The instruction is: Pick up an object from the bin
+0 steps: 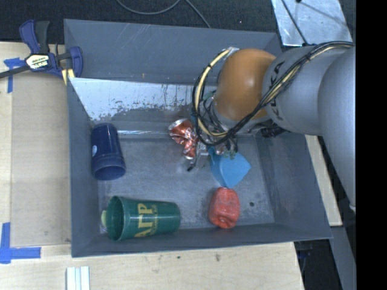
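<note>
My gripper (207, 145) is low in the middle of the bin, toward the back wall, mostly hidden under the arm's orange cover. A crumpled copper-red foil wrapper (183, 135) lies right against its left side; I cannot tell whether it is gripped. Just below and to the right of the gripper lies a flat light-blue piece (231, 169). A red crumpled lump (224, 208) rests further toward the front wall.
A dark blue cup (106, 151) lies on its side by the left wall. A green cup with yellow lettering (141, 217) lies in the front left corner. The arm and its cables cover the bin's back right part.
</note>
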You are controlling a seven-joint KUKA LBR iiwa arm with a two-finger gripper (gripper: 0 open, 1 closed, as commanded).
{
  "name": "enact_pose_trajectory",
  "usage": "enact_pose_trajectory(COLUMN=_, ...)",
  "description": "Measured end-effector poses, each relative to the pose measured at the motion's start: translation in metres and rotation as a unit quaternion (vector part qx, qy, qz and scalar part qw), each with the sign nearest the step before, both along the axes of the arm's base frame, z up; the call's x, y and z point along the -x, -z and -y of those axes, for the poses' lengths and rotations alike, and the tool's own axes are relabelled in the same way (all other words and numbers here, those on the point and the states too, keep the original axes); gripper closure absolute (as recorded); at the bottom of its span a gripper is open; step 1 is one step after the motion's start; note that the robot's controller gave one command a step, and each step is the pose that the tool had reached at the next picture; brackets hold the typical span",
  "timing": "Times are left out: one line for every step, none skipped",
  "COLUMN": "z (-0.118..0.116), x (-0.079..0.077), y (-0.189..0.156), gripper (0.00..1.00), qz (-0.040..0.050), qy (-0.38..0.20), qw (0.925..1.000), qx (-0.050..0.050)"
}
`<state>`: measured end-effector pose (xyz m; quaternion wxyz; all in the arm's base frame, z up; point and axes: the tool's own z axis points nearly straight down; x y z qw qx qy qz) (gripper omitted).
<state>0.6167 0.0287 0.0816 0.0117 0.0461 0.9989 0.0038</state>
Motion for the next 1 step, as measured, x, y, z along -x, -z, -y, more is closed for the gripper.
enact_pose_trajectory(z=-0.0019, x=0.0022, y=-0.014, gripper=1.0, qz=-0.0033, qy=-0.001, qw=1.0, qx=0.0)
